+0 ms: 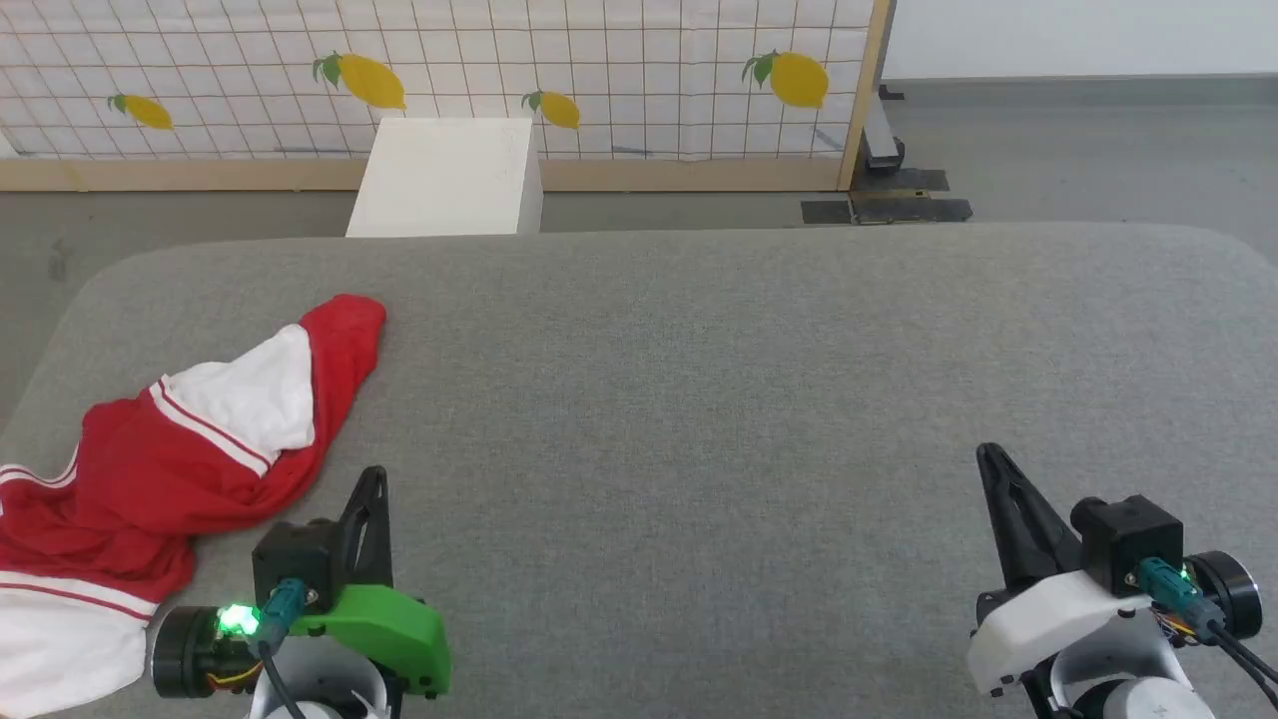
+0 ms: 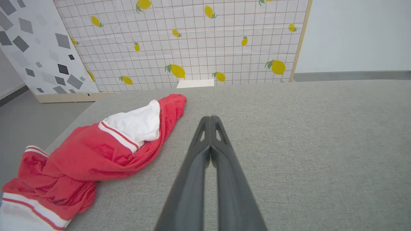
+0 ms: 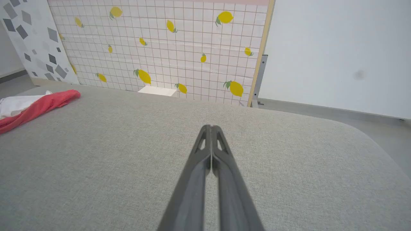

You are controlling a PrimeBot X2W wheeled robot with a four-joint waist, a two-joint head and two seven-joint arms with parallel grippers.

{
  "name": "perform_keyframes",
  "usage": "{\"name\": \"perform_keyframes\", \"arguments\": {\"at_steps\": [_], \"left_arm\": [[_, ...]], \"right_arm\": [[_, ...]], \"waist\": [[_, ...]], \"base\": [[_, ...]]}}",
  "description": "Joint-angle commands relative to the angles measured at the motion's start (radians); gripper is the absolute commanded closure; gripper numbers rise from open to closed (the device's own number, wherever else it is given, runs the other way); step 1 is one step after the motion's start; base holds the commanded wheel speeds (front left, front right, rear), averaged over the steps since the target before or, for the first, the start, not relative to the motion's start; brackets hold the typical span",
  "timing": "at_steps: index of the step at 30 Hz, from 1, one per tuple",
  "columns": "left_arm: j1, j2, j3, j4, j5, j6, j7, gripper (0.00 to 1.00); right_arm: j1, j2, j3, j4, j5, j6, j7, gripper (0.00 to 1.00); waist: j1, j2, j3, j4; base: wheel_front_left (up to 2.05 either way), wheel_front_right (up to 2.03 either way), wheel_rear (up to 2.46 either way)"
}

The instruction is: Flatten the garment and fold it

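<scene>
- Table (image 1: 699,399): grey cloth top with rounded corners. The middle and right are bare, so there is room to spread a shirt flat there
- Garment (image 1: 150,469): a crumpled heap at the near-left of the table, running out of the head view at the left. It seems to reach the table's left edge or pass over it. Red body bunched, one red end (image 1: 349,315) pointing to the far side. Which face is up: cannot tell
- White sleeve (image 1: 250,394): lies folded over the red, with its striped trim (image 1: 210,429) along the seam. A second white part (image 1: 50,639) sits nearest the robot
- Left tool (image 1: 371,484): fingers pressed together and holding nothing, just right of the heap and apart from it
- Right tool (image 1: 993,464): fingers pressed together and holding nothing, at the near right and well apart from the garment
- Judgement: flattening has not begun; the step in hand is the first reach
- To do it well:
  - spread the left fingers before contact
  - pinch one layer at a readable edge (trim or hem), not the bunched middle
  - drag towards the table centre so nothing slides off the left edge
  - bring the right tool across for a second corner, then pull the two apart to tension the cloth
- Risk: pinching two layers at once would lock the folds in
</scene>
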Motion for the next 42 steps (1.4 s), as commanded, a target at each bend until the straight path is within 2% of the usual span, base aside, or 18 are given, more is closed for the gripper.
{"name": "perform_keyframes", "arguments": {"at_steps": [1,26,27,42], "left_arm": [[-0.018,-0.006,0.003,0.003,0.01,-0.001,0.001,1.0],[-0.018,-0.006,0.003,0.003,0.01,-0.001,0.001,1.0],[0.0,0.0,0.0,0.0,0.0,0.0,0.0,0.0],[0.008,0.0,-0.006,-0.005,-0.008,0.004,-0.027,0.0]], "right_arm": [[-0.015,0.0,0.002,-0.005,-0.007,-0.002,0.003,1.0],[-0.015,0.0,0.002,-0.005,-0.007,-0.002,0.003,1.0],[0.0,0.0,0.0,0.0,0.0,0.0,0.0,0.0],[0.001,0.0,-0.043,0.013,0.013,0.0,-0.027,0.0]], "waist": [[0.0,0.0,0.0,0.0],[0.0,0.0,0.0,0.0],[0.0,0.0,0.0,0.0],[0.0,0.0,0.001,0.0]], "base": [[0.0,0.0,0.0],[0.0,0.0,0.0],[0.0,0.0,0.0],[0.0,0.0,0.0]]}}
